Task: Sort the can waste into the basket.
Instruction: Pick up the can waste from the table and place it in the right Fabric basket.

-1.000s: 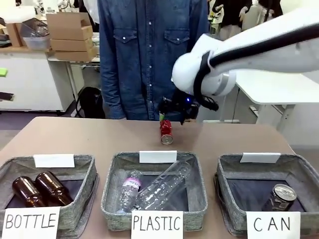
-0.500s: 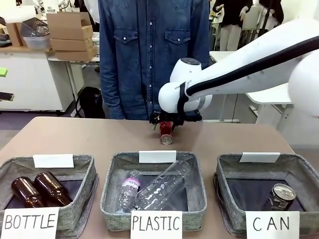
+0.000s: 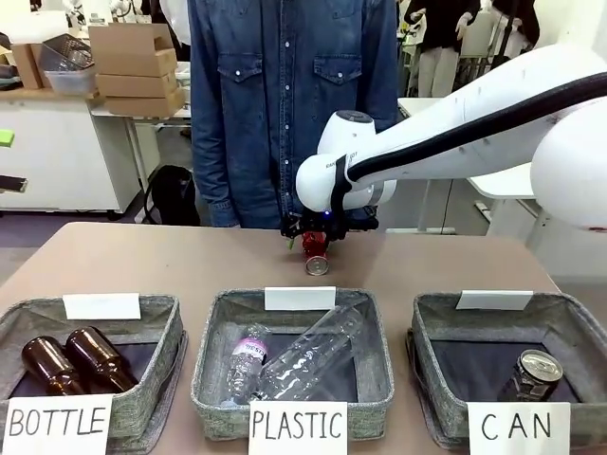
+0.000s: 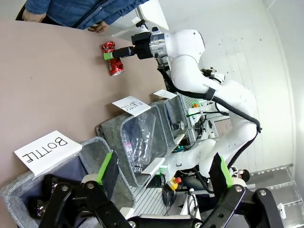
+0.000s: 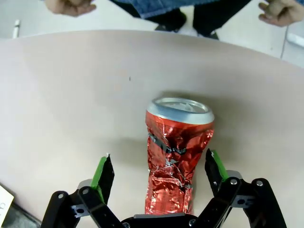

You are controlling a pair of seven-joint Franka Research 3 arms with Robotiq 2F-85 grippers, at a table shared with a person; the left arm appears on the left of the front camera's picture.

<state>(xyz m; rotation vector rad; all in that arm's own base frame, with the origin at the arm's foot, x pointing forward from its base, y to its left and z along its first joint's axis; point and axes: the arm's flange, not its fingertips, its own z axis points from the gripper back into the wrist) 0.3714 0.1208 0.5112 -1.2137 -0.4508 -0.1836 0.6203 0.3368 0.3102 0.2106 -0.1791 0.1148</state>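
A crushed red can [image 3: 316, 254] with a silver end lies on its side on the brown table, near the far edge in front of the person. My right gripper [image 5: 159, 166] is down over it, open, with one green pad on each side; the left pad [image 5: 103, 172] stands clear of the can [image 5: 175, 156] and the right pad sits close beside it. A dark-sided can [image 3: 536, 374] with a silver top rests in the grey basket [image 3: 569, 324] signed "CAN" at front right. My left gripper [image 4: 164, 171] hangs open above the near left, holding nothing.
The basket signed "PLASTIC" [image 3: 211, 332] holds clear bottles, and the one signed "BOTTLE" [image 3: 19, 313] holds two brown glass bottles. A person in a denim shirt [image 3: 285, 104] stands at the far edge, with hands [image 5: 280, 12] hanging near the table rim.
My right arm has swung left and lowered, bringing its gripper down around the red can. The can has stayed where it was.
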